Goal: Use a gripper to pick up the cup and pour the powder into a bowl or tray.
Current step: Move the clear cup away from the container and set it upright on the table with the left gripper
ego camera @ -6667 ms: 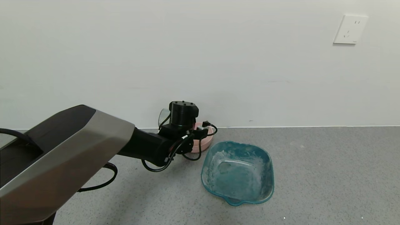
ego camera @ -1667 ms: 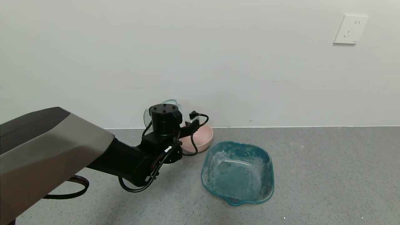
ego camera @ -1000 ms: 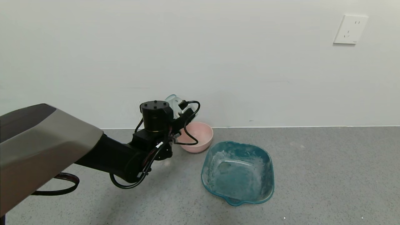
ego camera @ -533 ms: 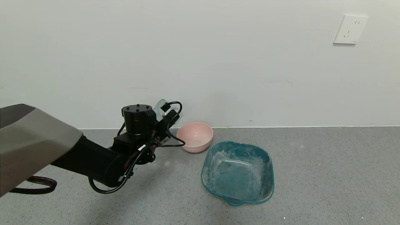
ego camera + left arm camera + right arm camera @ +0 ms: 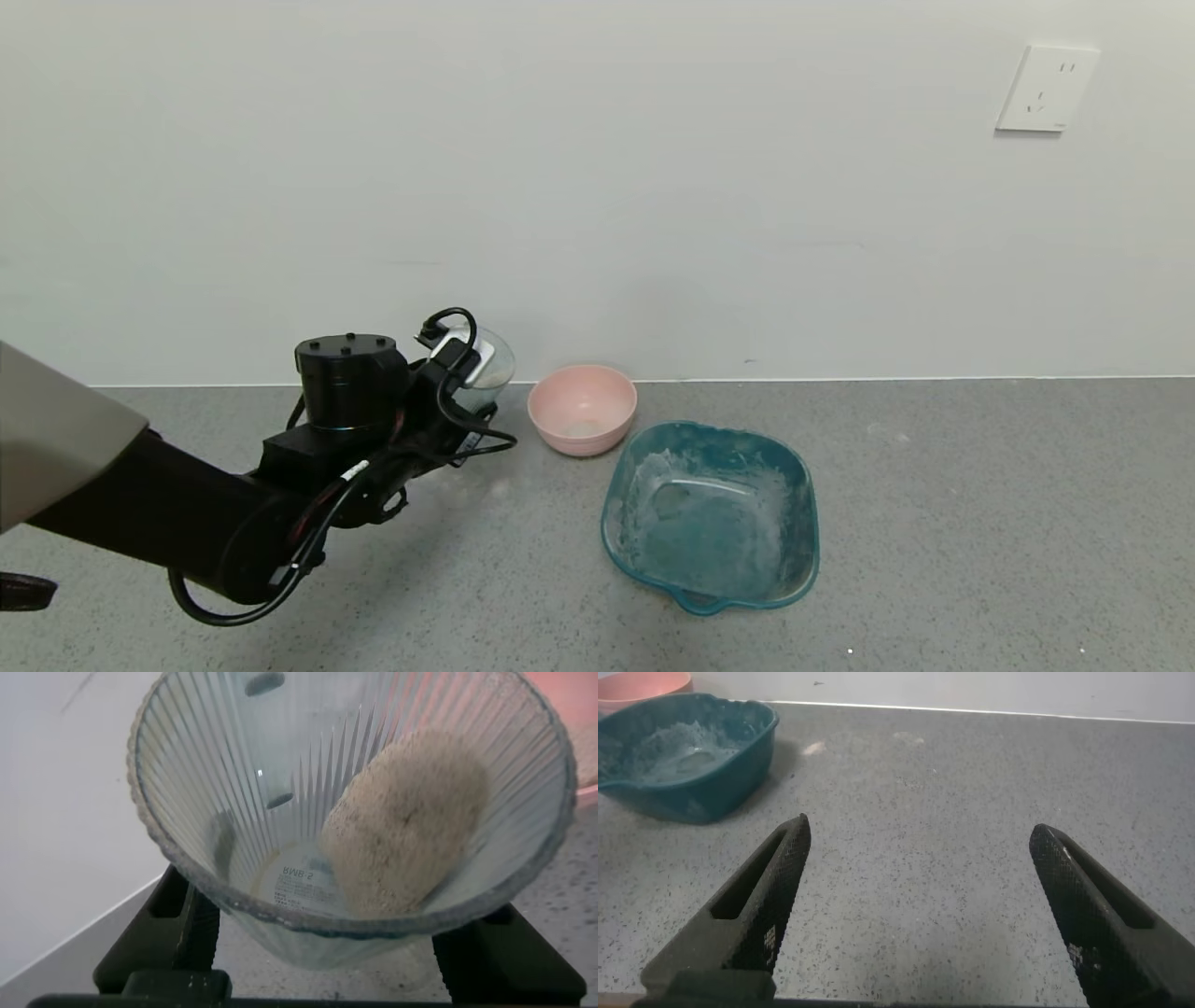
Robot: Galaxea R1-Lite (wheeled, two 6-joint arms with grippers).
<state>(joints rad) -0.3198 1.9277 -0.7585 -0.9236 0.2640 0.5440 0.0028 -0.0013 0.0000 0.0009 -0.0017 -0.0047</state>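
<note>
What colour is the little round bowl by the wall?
Pale pink. The bowl shows best in the head view.

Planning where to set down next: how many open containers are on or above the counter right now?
3. The pink bowl sits by the wall; the teal tray sits nearer, to its right; the ribbed cup is held by the left gripper, left of the bowl.

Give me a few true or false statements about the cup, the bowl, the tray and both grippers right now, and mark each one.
1. The left gripper holds the cup. True.
2. The cup is over the pink bowl. False: it is beside the bowl, toward the robot's left.
3. The cup is empty. False: a clump of powder clings to its inner wall.
4. The teal tray has white dusting inside. True.
5. The right gripper grips the tray. False: it is open and holds nothing, with the tray farther off.
</note>
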